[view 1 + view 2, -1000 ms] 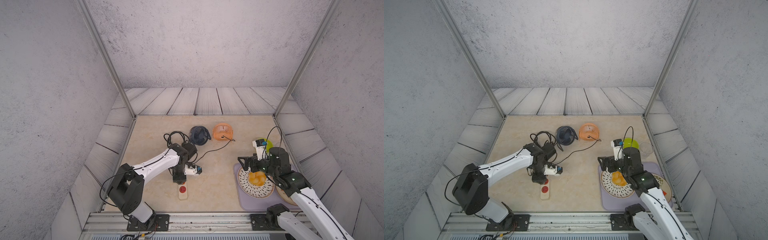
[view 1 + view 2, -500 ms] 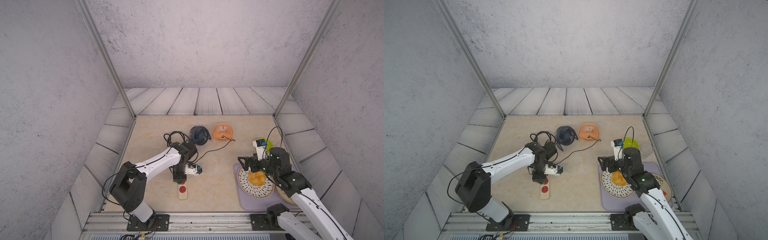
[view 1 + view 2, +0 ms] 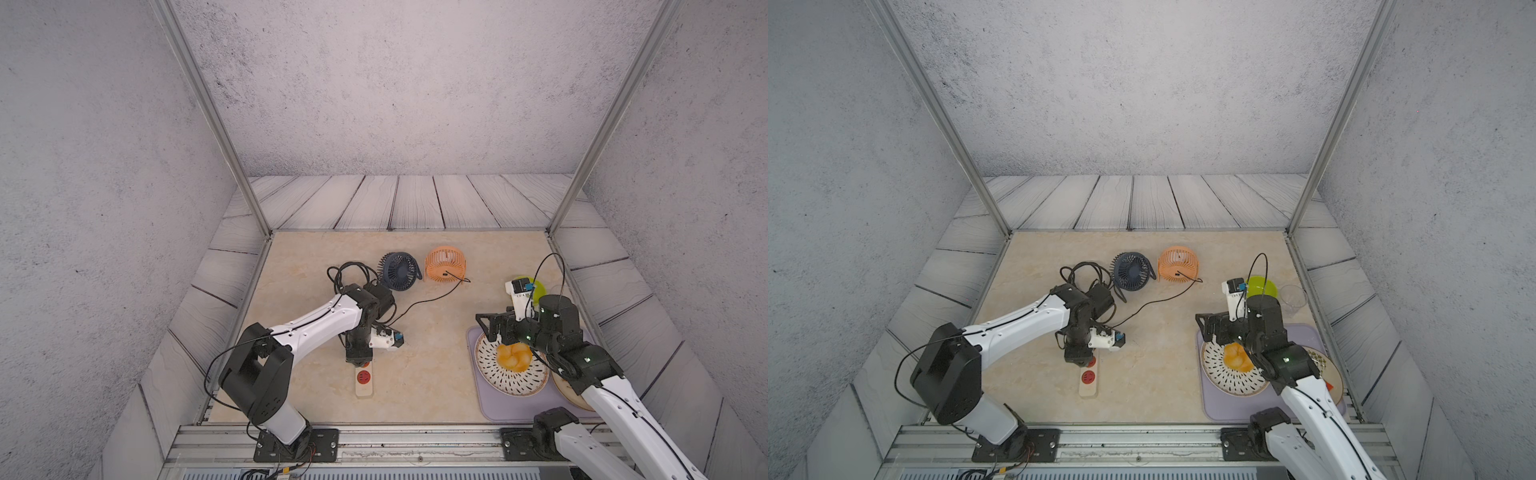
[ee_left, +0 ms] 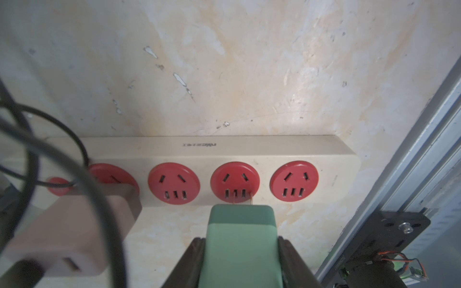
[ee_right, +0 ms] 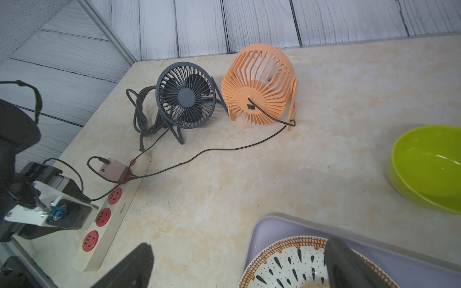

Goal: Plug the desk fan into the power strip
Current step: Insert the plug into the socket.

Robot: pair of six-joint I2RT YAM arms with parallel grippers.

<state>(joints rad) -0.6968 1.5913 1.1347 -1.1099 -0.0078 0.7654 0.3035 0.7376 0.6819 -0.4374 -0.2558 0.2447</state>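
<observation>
The cream power strip (image 4: pixel 249 149) lies on the table, partly under my left gripper (image 3: pixel 359 359) in both top views. My left gripper (image 4: pixel 240 243) is shut on a green plug (image 4: pixel 240 224). The plug's prongs sit at the lower slots of the third red socket (image 4: pixel 234 180). A pink adapter (image 4: pixel 74 232) with a black cable fills the first socket. The orange desk fan (image 3: pixel 445 264) stands at the back, and its thin black cord (image 5: pixel 224 149) runs toward my left gripper. My right gripper (image 5: pixel 239 261) hangs open and empty over the plate's edge.
A dark blue fan (image 3: pixel 399 270) stands next to the orange one, beside a coil of black cable (image 3: pixel 345 274). At the right are a purple tray (image 3: pixel 482 399), a patterned plate (image 3: pixel 490 370) with orange food, a green bowl (image 5: pixel 424 169) and a clear cup (image 3: pixel 1292 297). A metal rail (image 3: pixel 374 440) borders the front.
My left arm has shifted very slightly over the strip, with its grip on the green plug unchanged. The right arm has stayed still.
</observation>
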